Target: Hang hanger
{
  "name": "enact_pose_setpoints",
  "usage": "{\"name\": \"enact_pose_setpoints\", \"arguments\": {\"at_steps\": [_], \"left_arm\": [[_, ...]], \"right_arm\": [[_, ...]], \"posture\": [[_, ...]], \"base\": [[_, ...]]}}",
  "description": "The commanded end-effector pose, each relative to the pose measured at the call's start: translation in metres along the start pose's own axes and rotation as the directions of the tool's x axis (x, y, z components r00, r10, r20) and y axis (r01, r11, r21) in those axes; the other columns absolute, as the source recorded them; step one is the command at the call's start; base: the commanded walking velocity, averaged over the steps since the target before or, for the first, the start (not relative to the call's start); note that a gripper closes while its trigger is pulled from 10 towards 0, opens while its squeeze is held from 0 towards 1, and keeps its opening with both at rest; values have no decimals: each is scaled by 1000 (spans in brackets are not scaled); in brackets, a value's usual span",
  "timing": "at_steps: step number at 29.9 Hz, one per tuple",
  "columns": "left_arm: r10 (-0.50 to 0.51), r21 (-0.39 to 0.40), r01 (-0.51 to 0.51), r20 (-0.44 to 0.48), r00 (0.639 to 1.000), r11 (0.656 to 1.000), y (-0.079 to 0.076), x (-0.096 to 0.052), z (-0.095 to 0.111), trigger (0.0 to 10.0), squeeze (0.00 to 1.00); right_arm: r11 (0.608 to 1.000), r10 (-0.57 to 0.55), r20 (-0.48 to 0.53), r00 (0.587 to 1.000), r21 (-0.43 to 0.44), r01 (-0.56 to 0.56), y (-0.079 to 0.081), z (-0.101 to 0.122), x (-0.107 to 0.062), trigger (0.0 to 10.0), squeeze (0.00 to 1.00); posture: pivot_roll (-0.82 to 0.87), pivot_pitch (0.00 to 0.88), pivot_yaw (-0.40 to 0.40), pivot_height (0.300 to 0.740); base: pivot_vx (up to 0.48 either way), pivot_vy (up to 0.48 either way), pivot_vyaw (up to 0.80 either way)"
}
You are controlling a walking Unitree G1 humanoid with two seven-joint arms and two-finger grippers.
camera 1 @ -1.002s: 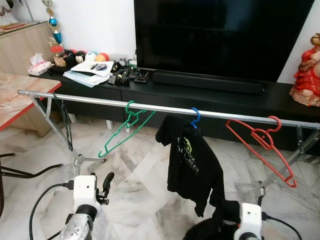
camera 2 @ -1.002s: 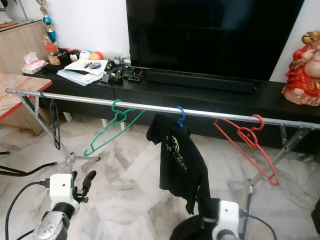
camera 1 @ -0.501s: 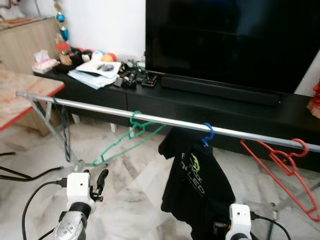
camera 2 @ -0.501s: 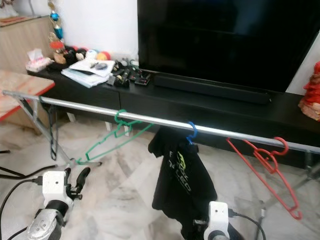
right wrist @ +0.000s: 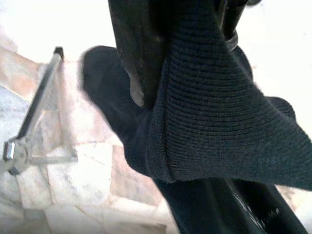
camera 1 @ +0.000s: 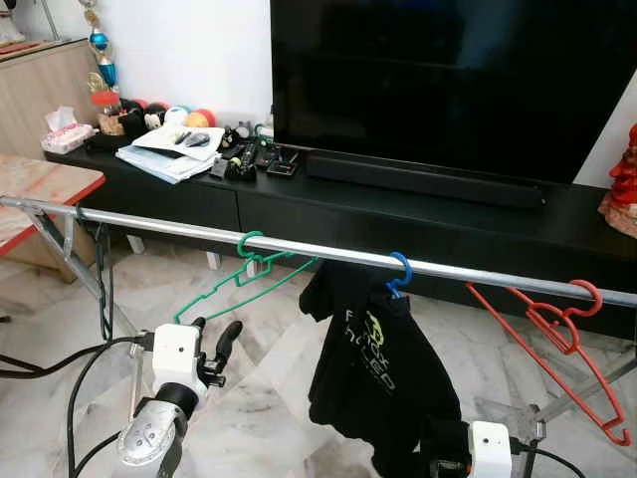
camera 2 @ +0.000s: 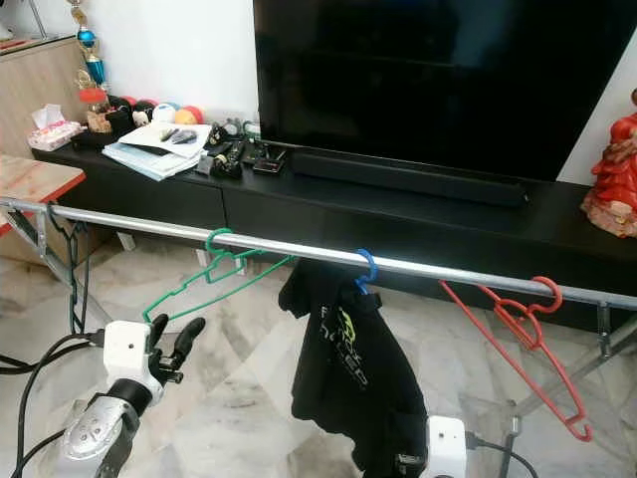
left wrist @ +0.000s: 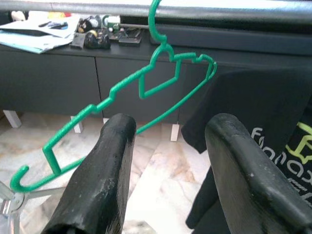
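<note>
A green hanger [camera 1: 246, 274] hangs empty on the silver rail [camera 1: 159, 223] of a drying rack. My left gripper [camera 1: 214, 335] is open just below and in front of it, with nothing between its fingers [left wrist: 113, 161]. Farther along the rail, a blue hanger [camera 1: 400, 272] carries a black T-shirt [camera 1: 370, 351], and a red hanger [camera 1: 555, 331] hangs empty at the right. Low at the right, my right gripper [right wrist: 185, 48] is shut on dark cloth [right wrist: 219, 112]. I cannot tell whether that cloth is part of the shirt.
Behind the rail, a long black console [camera 1: 448, 211] bears a large TV [camera 1: 448, 80], a soundbar [camera 1: 423, 179] and papers [camera 1: 164, 154]. A red-edged table [camera 1: 35, 189] stands at the left and a red figurine [camera 1: 622, 169] at the right. Cables [camera 1: 85, 373] cross the marble floor.
The whole picture has shifted with the camera. My left gripper now stands higher and closer under the green hanger. The hangers keep their places on the rail.
</note>
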State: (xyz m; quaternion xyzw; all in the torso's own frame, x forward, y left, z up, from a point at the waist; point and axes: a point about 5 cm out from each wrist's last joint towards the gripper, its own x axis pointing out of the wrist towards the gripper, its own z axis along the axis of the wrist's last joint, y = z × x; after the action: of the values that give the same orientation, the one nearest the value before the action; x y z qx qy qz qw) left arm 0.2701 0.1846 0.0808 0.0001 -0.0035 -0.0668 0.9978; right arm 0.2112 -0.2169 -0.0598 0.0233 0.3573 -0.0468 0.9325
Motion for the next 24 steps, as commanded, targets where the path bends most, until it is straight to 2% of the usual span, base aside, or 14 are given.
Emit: {"name": "enact_pose_setpoints", "arguments": {"at_steps": [1, 4, 7, 18, 24], "left_arm": [[-15, -5, 15, 10, 1000, 1000, -3, 3, 4, 10000, 0], [-25, -16, 25, -8, 1000, 1000, -11, -1, -1, 10000, 0], [-26, -21, 26, -9, 1000, 999, -14, -1, -1, 10000, 0], [-17, -19, 17, 11, 1000, 1000, -12, -1, 4, 10000, 0], [-13, -14, 13, 15, 1000, 1000, -11, -3, 5, 10000, 0]], "right_arm": [[1000, -18, -31, 999, 3, 18, -6, -6, -2, 10000, 0], [999, -44, -89, 995, 13, 46, -8, -19, -6, 10000, 0], [998, -52, -101, 993, 25, 55, -8, -22, -7, 10000, 0], [995, -75, -75, 994, 57, 79, -10, -17, -5, 10000, 0], [996, -72, -73, 995, 52, 76, -7, -17, -5, 10000, 0]], "posture": [[150, 0, -22, 740], [147, 0, -21, 740], [149, 0, -19, 740], [148, 0, -8, 740], [151, 0, -7, 740]], "base": [[0, 0, 0], [0, 0, 0], [0, 0, 0], [0, 0, 0], [279, 0, 0]]}}
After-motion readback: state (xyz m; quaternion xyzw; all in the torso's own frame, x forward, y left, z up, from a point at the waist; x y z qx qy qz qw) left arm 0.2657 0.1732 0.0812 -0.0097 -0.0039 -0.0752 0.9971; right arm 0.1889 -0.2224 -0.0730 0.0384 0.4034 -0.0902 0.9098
